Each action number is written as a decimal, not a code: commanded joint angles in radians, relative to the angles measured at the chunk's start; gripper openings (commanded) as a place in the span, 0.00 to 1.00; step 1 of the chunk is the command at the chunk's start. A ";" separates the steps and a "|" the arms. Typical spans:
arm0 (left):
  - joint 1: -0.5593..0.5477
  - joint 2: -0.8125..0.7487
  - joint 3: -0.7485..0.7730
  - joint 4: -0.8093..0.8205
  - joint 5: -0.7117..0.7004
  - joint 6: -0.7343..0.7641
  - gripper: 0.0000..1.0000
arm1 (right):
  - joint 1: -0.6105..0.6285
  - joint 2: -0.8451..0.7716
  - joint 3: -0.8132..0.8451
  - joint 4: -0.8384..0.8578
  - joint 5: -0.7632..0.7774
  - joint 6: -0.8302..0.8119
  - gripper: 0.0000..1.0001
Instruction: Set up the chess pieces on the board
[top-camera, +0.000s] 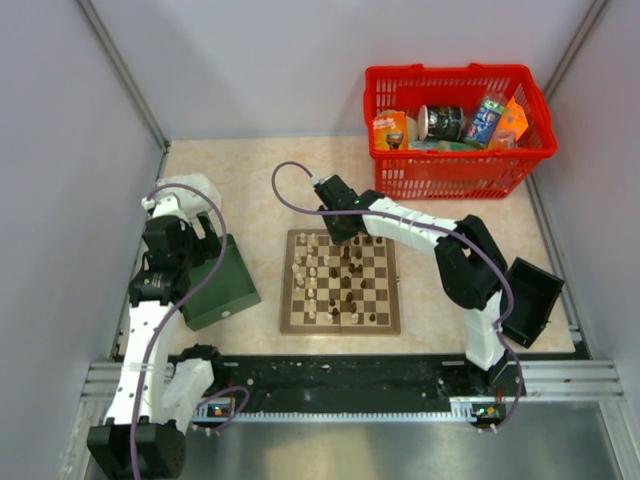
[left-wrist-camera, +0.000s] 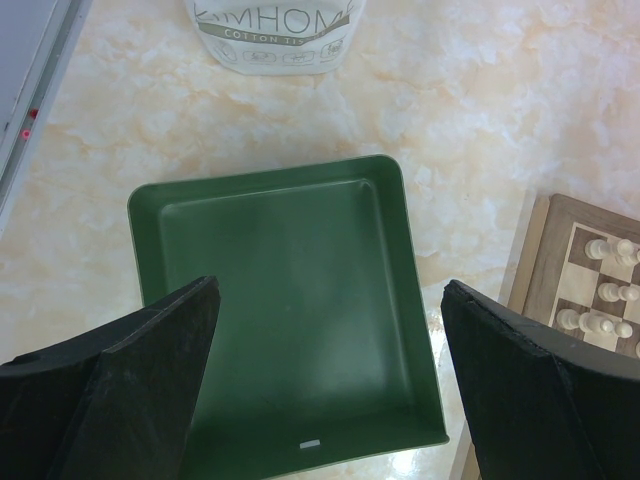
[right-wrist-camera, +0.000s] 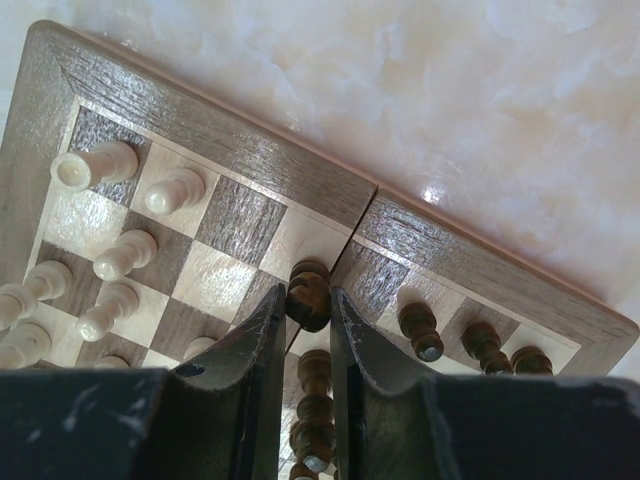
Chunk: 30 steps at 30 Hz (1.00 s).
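Clamping 1 dark chess piece (right-wrist-camera: 308, 301), the right pincer (right-wrist-camera: 307, 293) overhangs the board (right-wrist-camera: 230, 125) (left pincer (left-wrist-camera: 330, 288) apart).

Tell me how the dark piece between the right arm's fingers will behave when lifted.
The dark piece is small and looks wooden, so it is probably light and rigid. Its rounded head sits between the fingers, so it may slip or pivot. Slender and upright, it would likely tip if nudged on the board.
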<state>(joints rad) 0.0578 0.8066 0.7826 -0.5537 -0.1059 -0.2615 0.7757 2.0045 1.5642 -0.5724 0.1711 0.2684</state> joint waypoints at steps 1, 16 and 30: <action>0.000 -0.020 -0.003 0.015 -0.014 0.010 0.98 | -0.007 -0.018 0.068 0.002 0.019 -0.006 0.00; 0.000 -0.006 0.000 0.017 -0.006 0.008 0.98 | -0.082 -0.404 -0.153 -0.017 0.114 0.074 0.00; 0.000 -0.001 0.000 0.014 -0.006 0.005 0.98 | -0.165 -0.468 -0.395 -0.011 0.011 0.152 0.00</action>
<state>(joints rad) 0.0578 0.8078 0.7826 -0.5537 -0.1055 -0.2615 0.6121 1.5166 1.1774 -0.6144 0.2070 0.3943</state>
